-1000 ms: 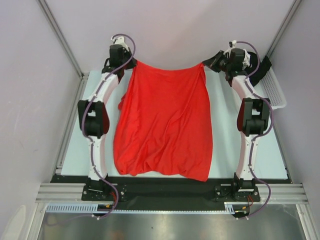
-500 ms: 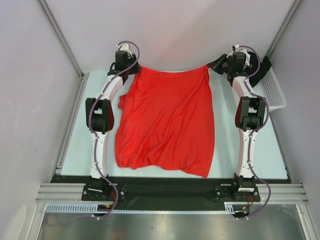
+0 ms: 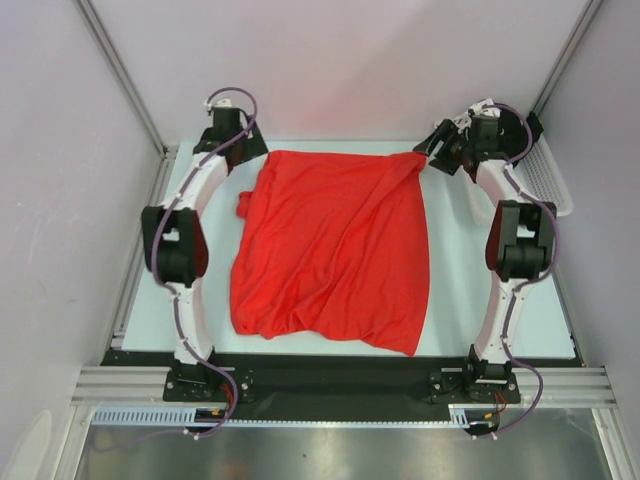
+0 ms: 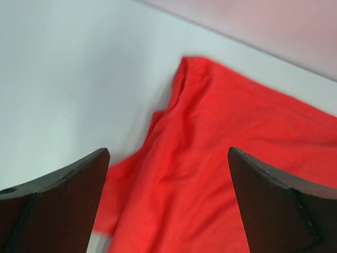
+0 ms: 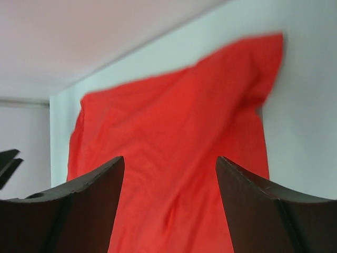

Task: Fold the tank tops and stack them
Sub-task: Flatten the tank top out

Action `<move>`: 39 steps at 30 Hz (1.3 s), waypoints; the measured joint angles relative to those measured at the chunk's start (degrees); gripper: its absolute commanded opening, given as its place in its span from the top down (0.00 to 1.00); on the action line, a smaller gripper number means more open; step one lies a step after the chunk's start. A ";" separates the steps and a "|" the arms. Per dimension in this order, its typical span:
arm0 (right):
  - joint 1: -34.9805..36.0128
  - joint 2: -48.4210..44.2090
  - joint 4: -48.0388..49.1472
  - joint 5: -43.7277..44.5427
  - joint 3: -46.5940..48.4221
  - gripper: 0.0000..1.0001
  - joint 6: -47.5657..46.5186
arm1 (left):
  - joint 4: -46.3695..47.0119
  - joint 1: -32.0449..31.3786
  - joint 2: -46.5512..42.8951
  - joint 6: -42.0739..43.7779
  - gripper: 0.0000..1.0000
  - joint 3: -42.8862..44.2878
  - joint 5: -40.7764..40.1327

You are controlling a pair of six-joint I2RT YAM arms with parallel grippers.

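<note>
Though spread flat, red tank top [image 3: 335,250] wrinkled.

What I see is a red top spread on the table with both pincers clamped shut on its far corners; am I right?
Not quite. The red top is spread on the table, but the left pincer and right pincer are open near its far corners, gripping nothing. Both wrist views show fingers wide apart, cloth lying beyond them.

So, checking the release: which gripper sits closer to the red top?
The right gripper, open at a far corner of the red tank top; the left gripper stands clear.
</note>
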 measured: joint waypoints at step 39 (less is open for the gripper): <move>27.34 -68.13 -27.45 24.24 -69.57 0.40 5.77 | 7.17 12.13 -4.94 -11.17 1.00 -25.05 12.92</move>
